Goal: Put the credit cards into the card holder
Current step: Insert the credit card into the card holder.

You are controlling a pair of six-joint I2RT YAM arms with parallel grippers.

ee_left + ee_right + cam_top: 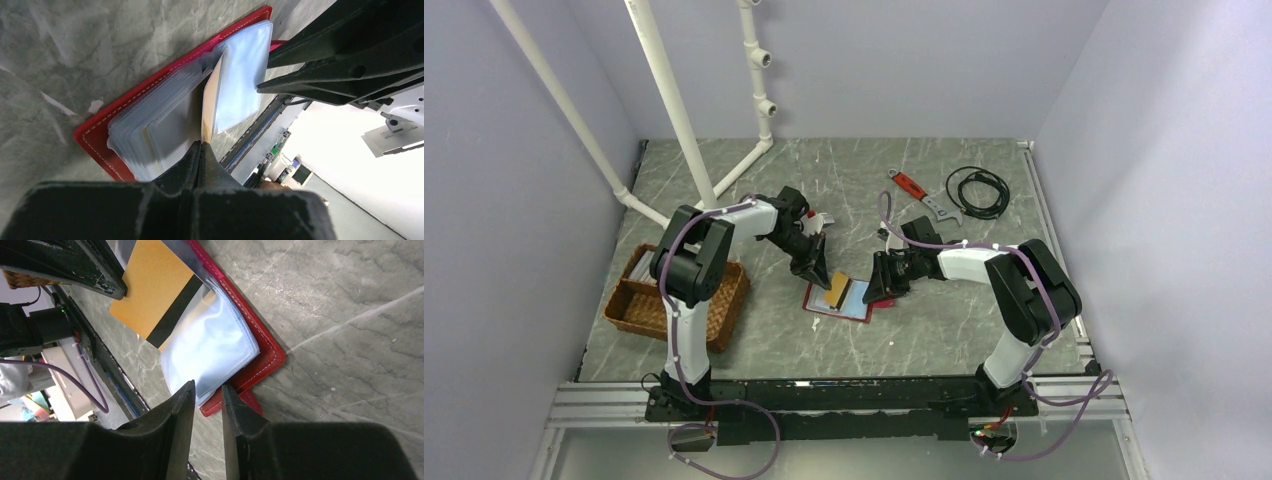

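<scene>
I see the red card holder (265, 352) lying open in the middle of the grey marbled table (944, 330). My left fingers (190, 162) are pressed together on the gold-brown card (150, 295), which stands among its clear sleeves. My right fingers (175, 425) pinch a corner on its right side; pale lilac walls (904, 70) enclose us.

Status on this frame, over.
Left gripper shut on gold card, edge down among clear sleeves. Right gripper straddling card holder corner, grip unclear. Nothing blocking the sleeves.
</scene>
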